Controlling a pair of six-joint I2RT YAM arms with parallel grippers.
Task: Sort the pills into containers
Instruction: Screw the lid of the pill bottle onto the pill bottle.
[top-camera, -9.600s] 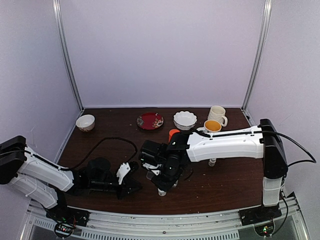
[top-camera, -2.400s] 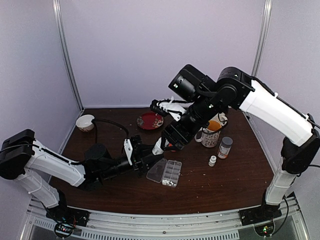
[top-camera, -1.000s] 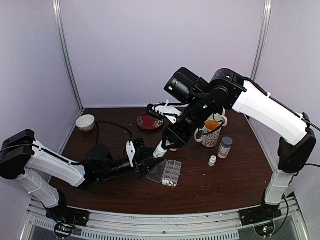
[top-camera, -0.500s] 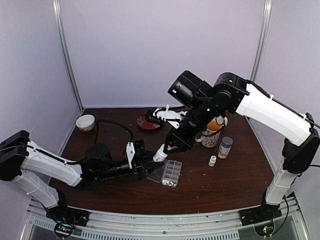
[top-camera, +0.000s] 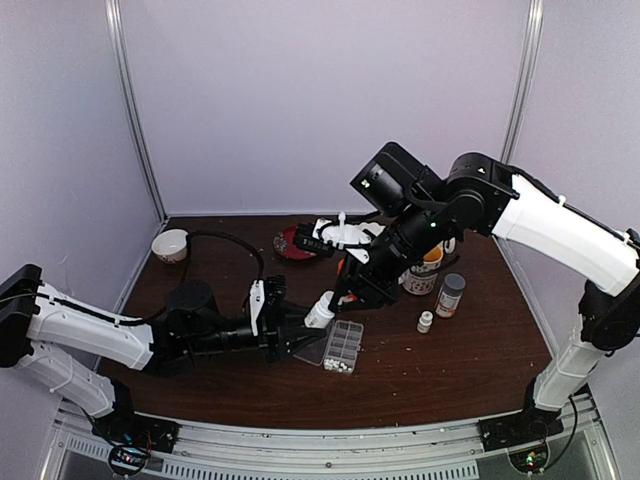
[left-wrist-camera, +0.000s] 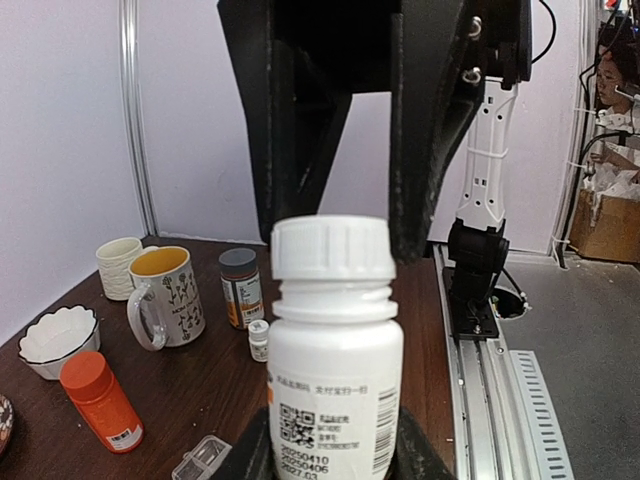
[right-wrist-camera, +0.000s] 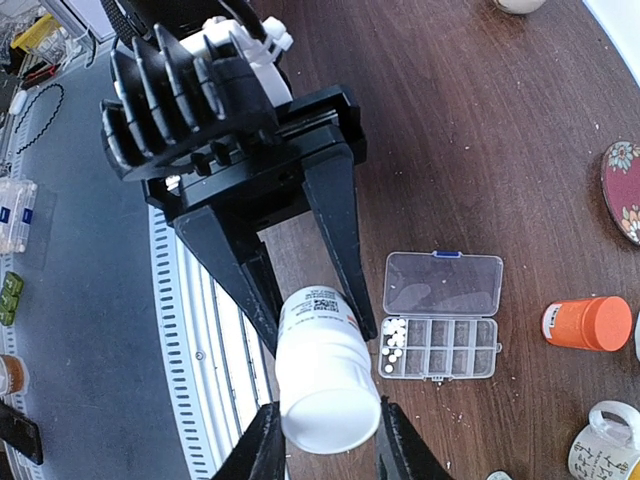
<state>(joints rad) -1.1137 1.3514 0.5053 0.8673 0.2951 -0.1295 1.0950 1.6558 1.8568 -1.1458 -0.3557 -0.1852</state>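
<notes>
Left gripper (right-wrist-camera: 318, 322) clamps white pill bottle (left-wrist-camera: 335, 385) by the body, right gripper (right-wrist-camera: 328, 442) jaws pinch its cap (left-wrist-camera: 333, 248), near open pill organizer (right-wrist-camera: 445, 285) with white pills (right-wrist-camera: 393, 335) in end cells.

- My left jaws are black.
- The white bottle (left-wrist-camera: 335, 380) has black print on its label.
- The pills (right-wrist-camera: 393, 335) are white, the pill organizer (right-wrist-camera: 440, 315) clear.
- The table (right-wrist-camera: 450, 130) is dark brown.
- The plate (right-wrist-camera: 625, 195) is red with flowers.
</notes>
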